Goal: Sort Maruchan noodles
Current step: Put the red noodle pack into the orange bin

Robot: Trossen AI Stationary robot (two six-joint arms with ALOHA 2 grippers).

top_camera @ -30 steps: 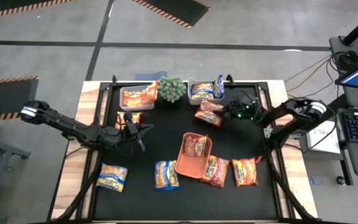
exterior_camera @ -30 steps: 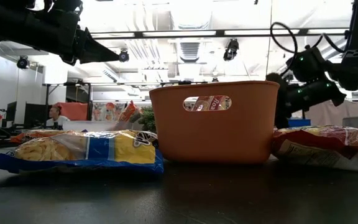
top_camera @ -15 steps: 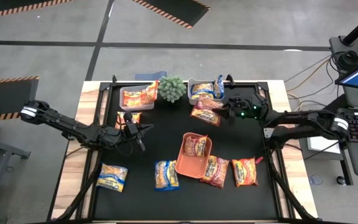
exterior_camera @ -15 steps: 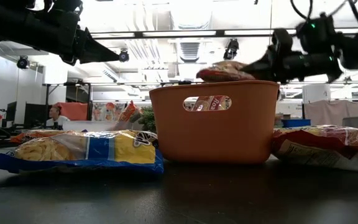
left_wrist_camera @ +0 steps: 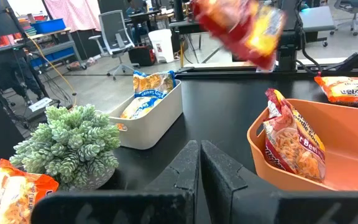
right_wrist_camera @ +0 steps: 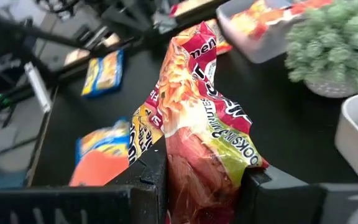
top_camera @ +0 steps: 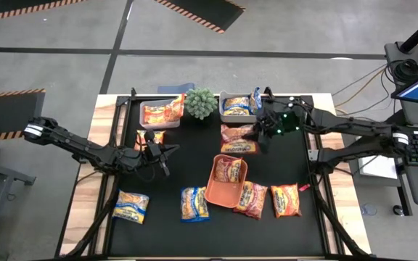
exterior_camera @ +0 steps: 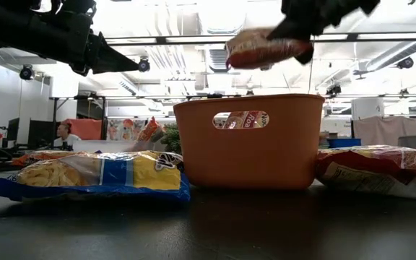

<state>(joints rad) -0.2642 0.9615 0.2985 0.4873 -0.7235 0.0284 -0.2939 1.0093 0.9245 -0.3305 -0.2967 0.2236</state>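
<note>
R gripper, upper centre-right of the high view: fingers clamped on a dark red noodle packet, carried in the air just above the orange tray. In the low view that packet hangs at upper centre, clear of the tray rim. R wrist view: packet pinched between the 2 dark fingers, crumpled, label upright-ish.

L gripper, centre-left of the high view, over the black tabletop, fingers fully together, nothing in them; left wrist view shows the fingers touching along their length.

Other packets, high view: 1 dark red standing inside the orange tray; orange ones in the grey bin at upper left of centre; yellow-blue ones in the bin at upper centre; small plant between those 2 bins. Loose on the table: 1 orange packet beside the L gripper, yellow-blue at lower left and lower centre, dark red touching the tray's right side, orange further right.
</note>
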